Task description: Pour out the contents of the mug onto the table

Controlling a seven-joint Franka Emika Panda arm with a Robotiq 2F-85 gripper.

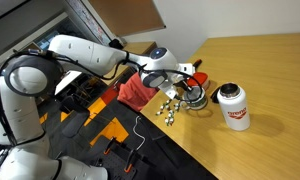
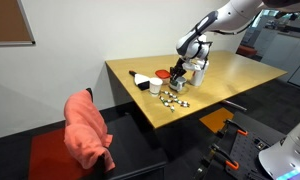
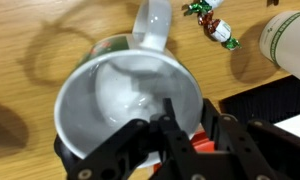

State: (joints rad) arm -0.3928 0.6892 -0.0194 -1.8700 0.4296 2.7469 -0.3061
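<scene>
Wooden table (image 3: 30,40) fills my wrist view. Closest, my gripper (image 3: 187,118) is opening around the rim of the mug (image 3: 120,95), one finger inside, and its bowl looks empty. Past the handle lie two of the contents (image 3: 215,25). Only an exterior view shows the contents (image 1: 168,106) as a whole scatter, with the mug between it and the white jar (image 1: 233,106). The pouring looks done; I judge only the rest of the release remains.

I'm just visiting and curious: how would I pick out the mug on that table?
Find the light wooden table, then the robot's gripper near its edge. The mug it is letting go of is squat and white, shorter than the white red-labelled jar beside it.
</scene>
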